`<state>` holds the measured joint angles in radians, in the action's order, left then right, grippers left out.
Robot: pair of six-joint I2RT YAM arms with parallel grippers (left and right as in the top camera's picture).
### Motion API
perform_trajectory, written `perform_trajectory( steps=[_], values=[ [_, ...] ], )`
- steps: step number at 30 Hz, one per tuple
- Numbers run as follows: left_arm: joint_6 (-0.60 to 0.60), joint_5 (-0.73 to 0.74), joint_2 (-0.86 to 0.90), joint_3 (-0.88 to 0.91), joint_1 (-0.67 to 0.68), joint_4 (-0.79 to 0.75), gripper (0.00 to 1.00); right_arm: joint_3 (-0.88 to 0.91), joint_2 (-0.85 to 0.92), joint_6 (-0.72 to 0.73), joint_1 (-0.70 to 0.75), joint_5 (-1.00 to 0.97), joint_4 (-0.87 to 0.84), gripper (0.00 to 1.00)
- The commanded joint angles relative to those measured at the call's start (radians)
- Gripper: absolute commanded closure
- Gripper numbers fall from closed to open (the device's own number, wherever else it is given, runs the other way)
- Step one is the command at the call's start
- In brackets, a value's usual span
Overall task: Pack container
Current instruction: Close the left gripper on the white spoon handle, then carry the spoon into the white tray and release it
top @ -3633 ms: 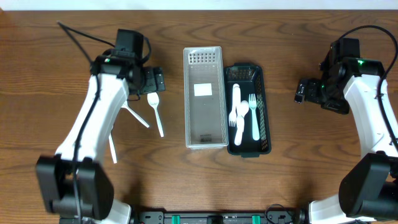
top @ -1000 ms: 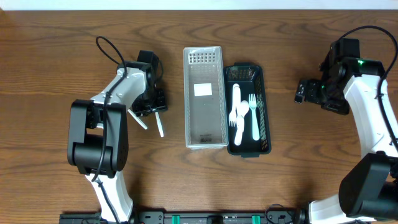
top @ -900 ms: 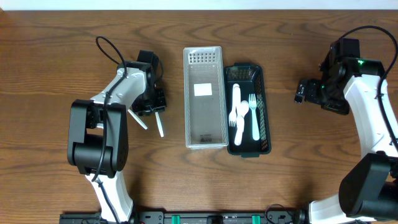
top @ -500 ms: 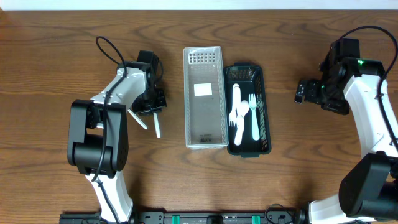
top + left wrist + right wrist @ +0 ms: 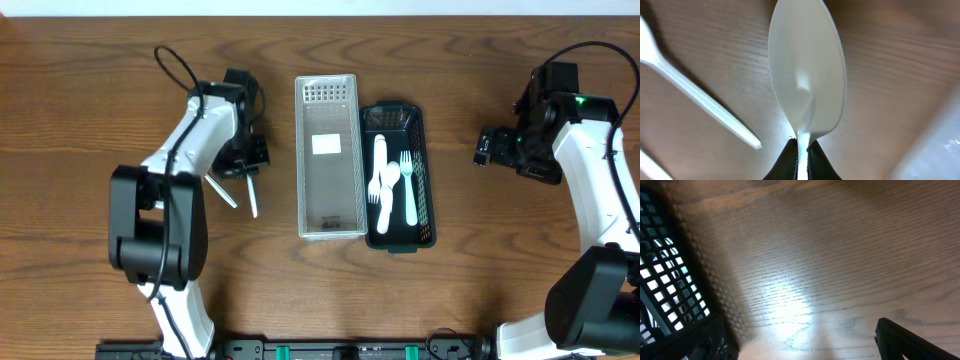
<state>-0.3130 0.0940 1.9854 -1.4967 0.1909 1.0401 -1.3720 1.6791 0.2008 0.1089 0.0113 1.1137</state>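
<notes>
My left gripper [image 5: 249, 170] is shut on a white plastic spoon [image 5: 252, 197], left of the containers. In the left wrist view the spoon's bowl [image 5: 807, 70] juts out ahead and its neck is pinched between the black fingertips of the left gripper [image 5: 801, 156]. A clear slotted container [image 5: 328, 225] stands in the middle with only a white label inside. Beside it, a black mesh container [image 5: 426, 190] holds white cutlery [image 5: 385, 180]. My right gripper [image 5: 483, 148] hovers open at the far right with nothing between its fingers [image 5: 910, 340].
Another white utensil [image 5: 223, 190] lies on the wood left of the held spoon, and its handle [image 5: 700, 97] shows in the left wrist view. The clear container's corner [image 5: 940, 145] is at that view's right edge. The black container's wall [image 5: 665, 280] fills the left of the right wrist view.
The left gripper closed on the spoon and shifted slightly toward the front of the table, swinging the spoon's handle nearly straight. The right arm has not moved.
</notes>
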Motion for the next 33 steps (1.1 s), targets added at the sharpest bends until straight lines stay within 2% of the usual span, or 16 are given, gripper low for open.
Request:
perform_trajectory(
  steps=[1,6,9,14,23,24,27,29,31,33],
  values=[
    [0.031,-0.008,-0.161,-0.104,0.071,0.027,0.94,0.001,0.0,0.004,-0.005,0.005,0.002,0.01],
    [0.031,-0.009,-0.306,-0.133,0.208,-0.044,0.94,0.001,0.0,0.004,-0.005,0.005,0.001,0.01],
    [0.03,-0.025,-0.324,-0.132,0.293,-0.092,0.94,0.001,0.0,0.004,-0.005,0.009,0.001,0.01],
    [0.023,-0.068,-0.231,-0.126,0.385,-0.136,0.94,0.001,0.0,0.004,-0.005,0.017,0.002,0.01],
    [0.023,-0.068,-0.013,-0.126,0.411,-0.137,0.94,0.001,0.0,0.004,-0.005,0.016,0.004,0.01],
    [0.023,-0.068,-0.01,-0.126,0.41,-0.137,0.91,0.001,0.0,0.004,-0.005,0.017,0.004,0.01],
    [0.026,-0.069,-0.021,-0.126,0.409,-0.142,0.69,0.001,0.0,0.004,-0.005,0.016,0.003,0.01],
    [0.035,-0.071,-0.039,-0.127,0.405,-0.142,0.65,0.001,0.0,0.004,-0.005,0.016,0.003,0.01],
    [0.037,-0.089,-0.073,-0.127,0.398,-0.137,0.56,0.001,0.0,0.004,-0.005,0.016,0.003,0.01],
    [0.05,-0.129,-0.124,-0.127,0.385,-0.13,0.53,0.001,0.0,0.004,-0.005,0.016,0.004,0.01]
  ],
)
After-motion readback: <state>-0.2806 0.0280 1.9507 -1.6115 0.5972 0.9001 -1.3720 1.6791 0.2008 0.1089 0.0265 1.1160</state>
